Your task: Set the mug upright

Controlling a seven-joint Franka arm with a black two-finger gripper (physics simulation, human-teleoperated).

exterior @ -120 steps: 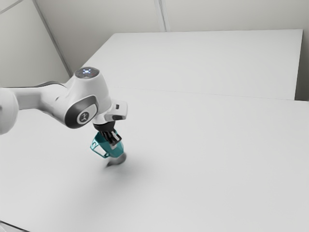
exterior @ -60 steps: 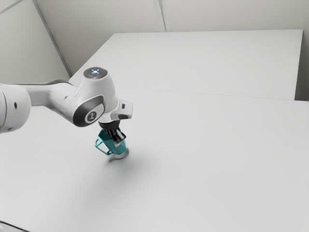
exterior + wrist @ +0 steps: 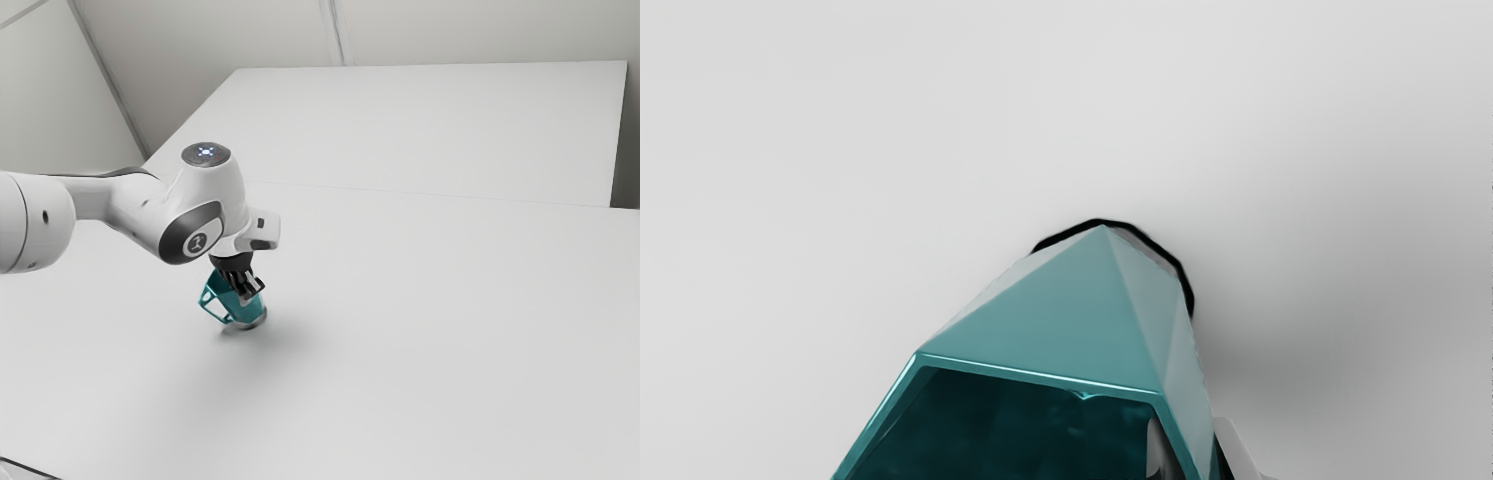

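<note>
The black two-finger hand [image 3: 253, 292] is pinching the wall of a teal mug [image 3: 240, 311], one finger [image 3: 1235, 450] against the outside and the other reaching inside past the rim [image 3: 1040, 378]. The mug is tilted, its open end leaning toward the exterior view's left and its base [image 3: 1188, 293] lower, toward the exterior view's right. Its sides are faceted, and the base has a black edge. The angular handle [image 3: 204, 294] points to the exterior view's left. Whether the base touches the worktop [image 3: 450, 310] under it, I cannot tell. Above the hand, the white and dark gray arm [image 3: 213, 190] comes in from the exterior view's left. The worktop is smooth and pale, with a soft shadow beside the mug. Beyond it stand pale walls [image 3: 230, 30].
</note>
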